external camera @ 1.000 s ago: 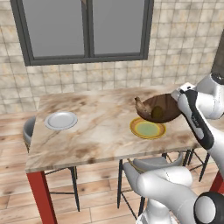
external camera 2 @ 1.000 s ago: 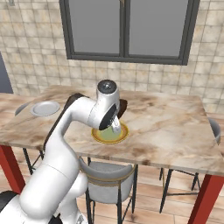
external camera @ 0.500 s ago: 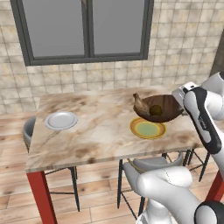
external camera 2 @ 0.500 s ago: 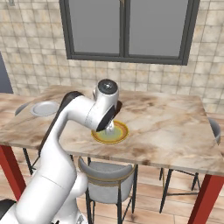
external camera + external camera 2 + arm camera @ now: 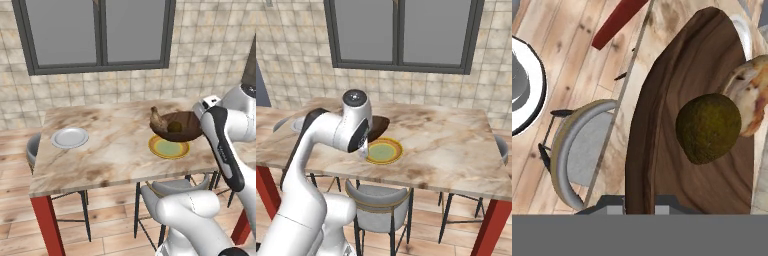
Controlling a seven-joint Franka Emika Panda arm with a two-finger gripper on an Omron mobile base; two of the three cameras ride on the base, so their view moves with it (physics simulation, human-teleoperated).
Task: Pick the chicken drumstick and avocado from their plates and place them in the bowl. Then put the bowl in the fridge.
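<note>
The dark brown bowl (image 5: 677,150) hangs tilted above the tabletop, its rim running down between my fingertips (image 5: 612,204). My gripper (image 5: 639,202) is shut on that rim. The olive-green avocado (image 5: 708,127) and the golden chicken drumstick (image 5: 751,95) lie inside the bowl. From the left base, the bowl (image 5: 182,127) hovers just over the yellow-rimmed plate (image 5: 169,148), with the drumstick (image 5: 158,119) at its left rim and the avocado (image 5: 174,127) in the middle. The small white plate (image 5: 70,137) sits bare at the table's left. The fridge is out of view.
The marble table (image 5: 115,150) has red legs (image 5: 47,225). A grey-seated chair (image 5: 577,150) stands tucked below the bowl's side of the table (image 5: 446,150), and another seat (image 5: 32,147) is at its left end. A window and a tiled wall lie behind.
The bowl, with both foods in it, has drifted slightly to the left in the gripper's hold. The arm's upper joint has swung left in the right base view.
</note>
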